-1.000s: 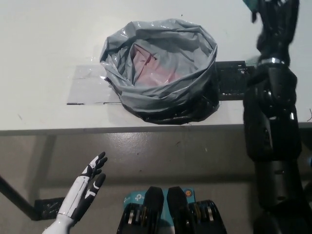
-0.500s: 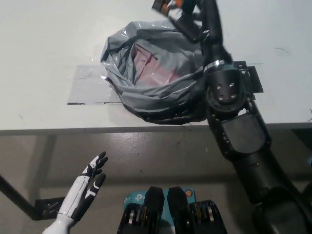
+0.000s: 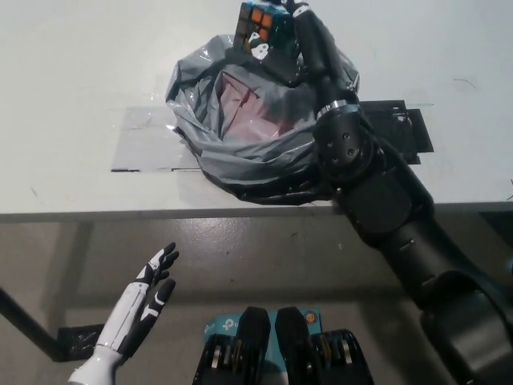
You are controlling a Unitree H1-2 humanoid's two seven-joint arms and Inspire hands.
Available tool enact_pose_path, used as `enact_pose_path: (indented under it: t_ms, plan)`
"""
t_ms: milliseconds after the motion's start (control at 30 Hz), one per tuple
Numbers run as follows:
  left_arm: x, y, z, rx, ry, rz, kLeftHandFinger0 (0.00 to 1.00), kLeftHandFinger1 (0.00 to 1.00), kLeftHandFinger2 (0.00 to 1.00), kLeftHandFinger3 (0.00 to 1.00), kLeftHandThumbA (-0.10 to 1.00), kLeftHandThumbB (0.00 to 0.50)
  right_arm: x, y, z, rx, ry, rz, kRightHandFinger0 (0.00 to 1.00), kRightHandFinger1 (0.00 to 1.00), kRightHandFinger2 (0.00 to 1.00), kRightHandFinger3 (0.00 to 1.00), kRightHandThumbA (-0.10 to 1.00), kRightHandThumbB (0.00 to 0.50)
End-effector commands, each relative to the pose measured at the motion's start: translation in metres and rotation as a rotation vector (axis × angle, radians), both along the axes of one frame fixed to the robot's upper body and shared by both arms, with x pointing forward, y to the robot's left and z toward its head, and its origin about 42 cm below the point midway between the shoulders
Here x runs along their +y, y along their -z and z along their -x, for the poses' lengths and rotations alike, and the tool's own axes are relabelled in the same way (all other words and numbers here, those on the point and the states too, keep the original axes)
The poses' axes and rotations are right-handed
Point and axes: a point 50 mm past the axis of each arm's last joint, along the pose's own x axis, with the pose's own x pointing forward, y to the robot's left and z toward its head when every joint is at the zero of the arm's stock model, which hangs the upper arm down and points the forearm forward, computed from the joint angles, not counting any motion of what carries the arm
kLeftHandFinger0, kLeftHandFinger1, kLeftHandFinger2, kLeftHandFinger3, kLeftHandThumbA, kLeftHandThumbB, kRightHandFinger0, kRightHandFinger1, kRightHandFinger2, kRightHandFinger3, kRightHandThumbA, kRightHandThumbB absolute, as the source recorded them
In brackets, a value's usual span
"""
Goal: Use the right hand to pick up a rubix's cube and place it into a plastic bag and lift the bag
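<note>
One Rubik's cube (image 3: 263, 28) is in view, held by the black right robot hand (image 3: 298, 36) over the far rim of the bag. One grey plastic bag (image 3: 260, 120) sits open near the worktop's (image 3: 72, 96) front edge, with one pinkish item (image 3: 244, 108) inside it, too unclear to name. One clear taped sheet (image 3: 140, 144) lies on the worktop to the bag's left, and one black patch (image 3: 397, 132) to its right. Two robot hands show: the black right one and the white left robot hand (image 3: 136, 309), open below the worktop's front edge.
</note>
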Motion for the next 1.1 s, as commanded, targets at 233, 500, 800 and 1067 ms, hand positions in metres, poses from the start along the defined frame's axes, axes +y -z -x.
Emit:
enact_pose_path:
  t_ms: [233, 500, 800, 1067]
  plan:
    - [-0.002, -0.015, -0.006, -0.047, 0.016, 0.014, 1.00, 1.00, 1.00, 1.00, 1.00, 0.221, 0.000, -0.041, 0.000, -0.106, -0.093, 0.202, 1.00, 1.00, 1.00, 1.00, 0.83, 0.500]
    - [0.000, -0.016, -0.007, -0.049, 0.020, 0.003, 1.00, 1.00, 1.00, 1.00, 1.00, 0.210, -0.010, -0.051, 0.010, -0.199, -0.029, 0.085, 1.00, 1.00, 1.00, 1.00, 0.76, 0.462]
    - [0.001, -0.012, -0.004, -0.056, 0.020, -0.001, 1.00, 1.00, 1.00, 1.00, 1.00, 0.182, -0.052, -0.095, 0.024, -0.426, 0.123, -0.065, 1.00, 1.00, 1.00, 1.00, 0.73, 0.398]
    - [0.000, -0.010, -0.002, -0.045, 0.015, -0.001, 1.00, 1.00, 1.00, 1.00, 1.00, 0.190, -0.085, -0.088, 0.017, -0.387, 0.243, -0.057, 1.00, 1.00, 1.00, 1.00, 0.66, 0.418]
